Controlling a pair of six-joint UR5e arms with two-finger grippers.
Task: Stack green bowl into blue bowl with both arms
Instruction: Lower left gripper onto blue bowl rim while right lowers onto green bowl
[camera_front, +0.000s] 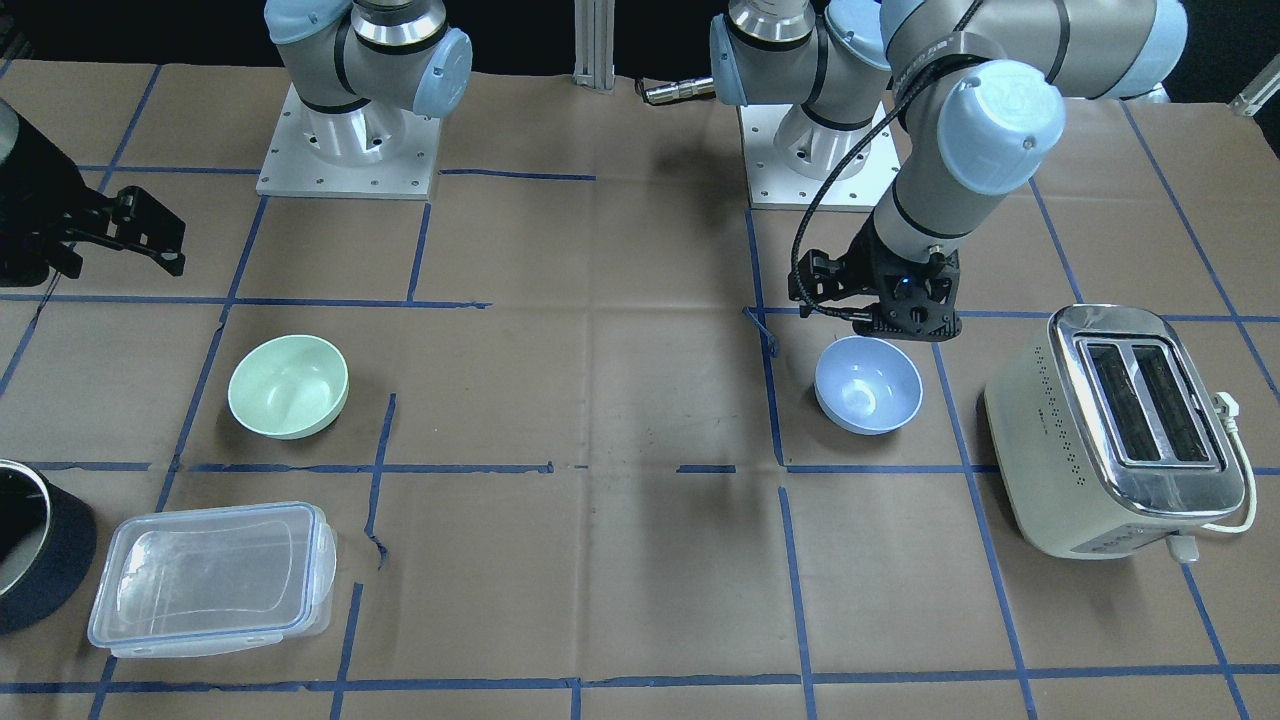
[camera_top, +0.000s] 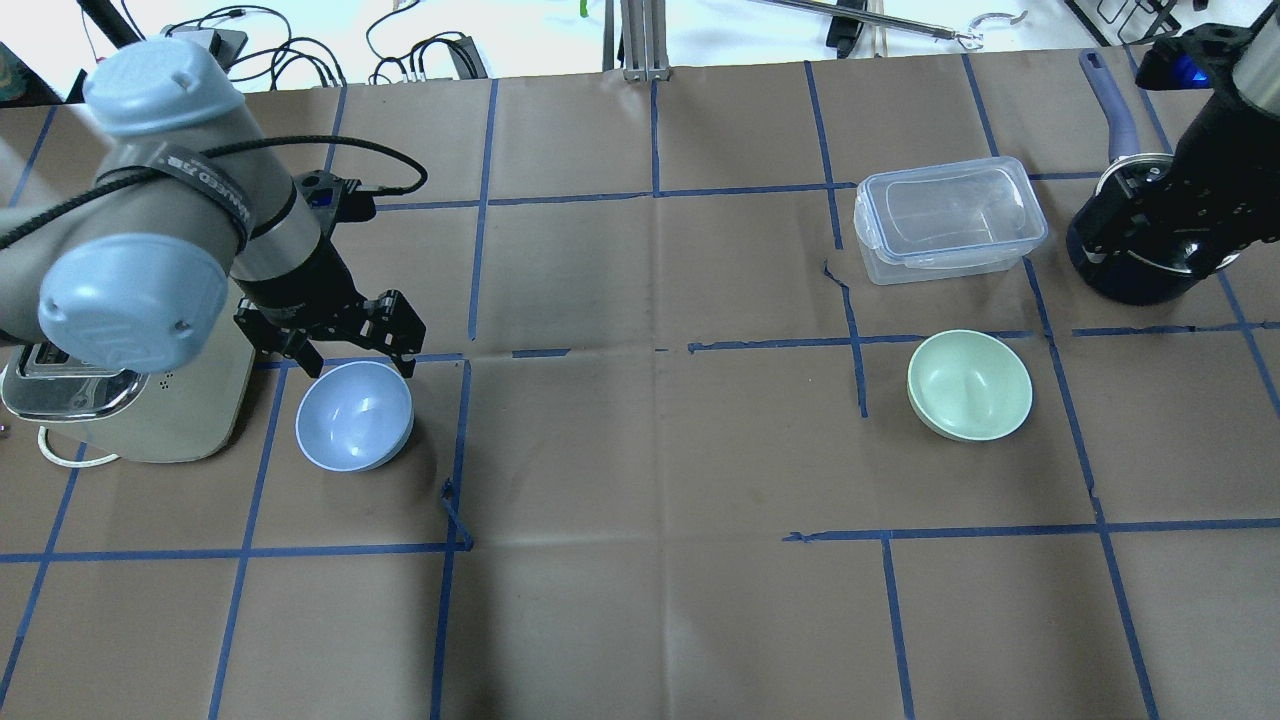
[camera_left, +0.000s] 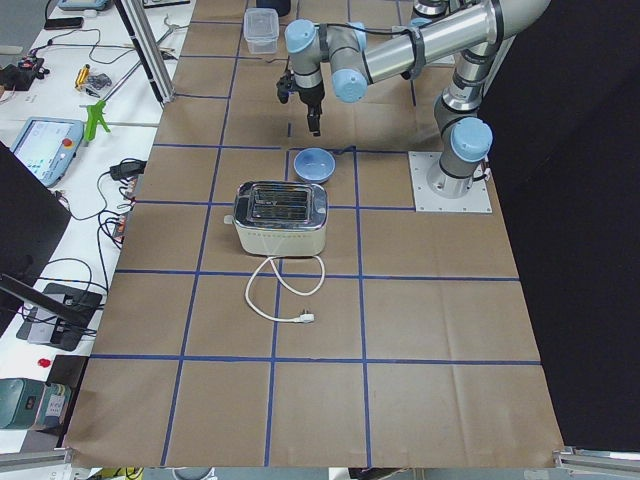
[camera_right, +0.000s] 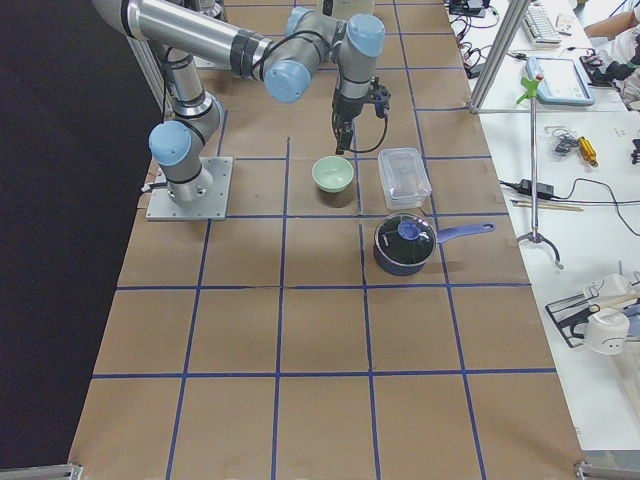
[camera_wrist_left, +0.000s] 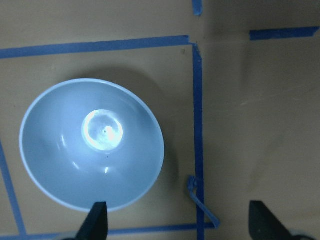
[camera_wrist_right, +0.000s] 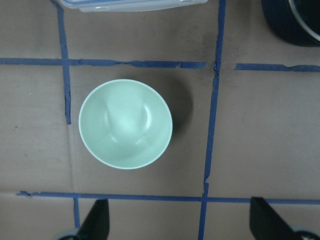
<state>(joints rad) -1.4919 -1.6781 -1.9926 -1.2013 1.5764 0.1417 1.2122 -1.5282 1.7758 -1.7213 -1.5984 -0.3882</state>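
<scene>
The green bowl (camera_front: 289, 385) stands upright on the brown paper and also shows in the overhead view (camera_top: 969, 384) and the right wrist view (camera_wrist_right: 125, 124). The blue bowl (camera_front: 867, 383) stands upright far from it, and also shows in the overhead view (camera_top: 354, 415) and the left wrist view (camera_wrist_left: 92, 143). My left gripper (camera_front: 905, 322) is open and empty, well above the blue bowl's rim on the robot's side. My right gripper (camera_front: 150, 238) is open and empty, raised well above the table. Its wrist view looks down on the green bowl, with the fingertips (camera_wrist_right: 97, 220) wide apart.
A cream toaster (camera_front: 1120, 430) with a loose cord stands close beside the blue bowl. A clear lidded container (camera_front: 210, 575) and a dark pot (camera_top: 1140, 265) with a blue handle stand near the green bowl. Blue tape lines grid the paper.
</scene>
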